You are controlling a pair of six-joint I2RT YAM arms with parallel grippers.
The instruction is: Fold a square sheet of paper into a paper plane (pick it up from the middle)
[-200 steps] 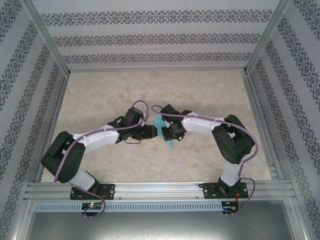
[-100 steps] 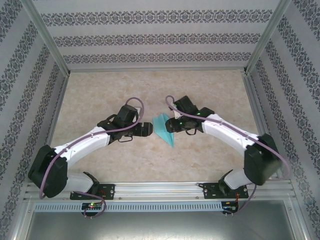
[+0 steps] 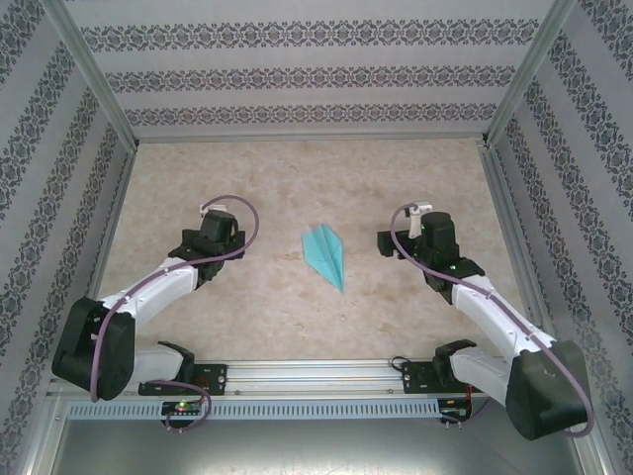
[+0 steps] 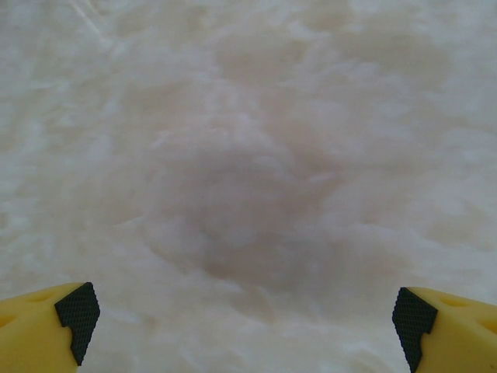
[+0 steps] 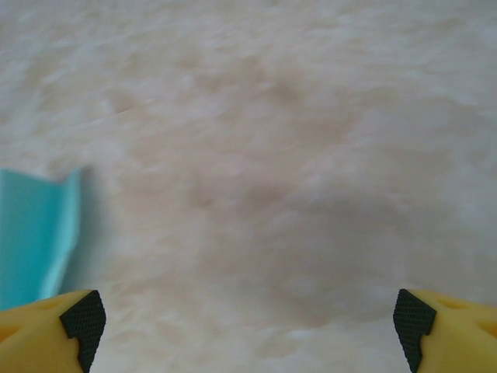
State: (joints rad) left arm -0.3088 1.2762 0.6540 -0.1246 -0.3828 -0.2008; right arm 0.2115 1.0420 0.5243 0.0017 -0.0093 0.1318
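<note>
Surface: the pale marbled surface [image 3: 247, 327] is carrying the work, with the folded paper lying near its middle.
Arms: the left arm [image 3: 148, 287] is sitting out at 9 o'clock from the paper and the right arm [image 3: 485, 307] at 3 o'clock. Both are well apart from it.
Paper plane: the paper plane [image 3: 325, 254] is lying flat as a slim teal dart, with its nose pointing to about 5 o'clock and nothing touching it.
Left fingers: the left fingers [image 4: 46, 326] are standing wide open and gripping nothing, with bare surface between them.
Right fingers: the right fingers [image 5: 446, 326] are also spread wide and holding nothing. A teal edge is showing off toward 9 o'clock in the right wrist view.
Step in hand: to my eye the folding is looking finished. The sheet is already reading as a plane, and both arms are standing clear of it.
Next move: I'd say little is remaining beyond parking the arms. If a lift is wanted, one set of fingers is going to need to come in over the centre ridge and close gently, so the wings are not getting crushed.
</note>
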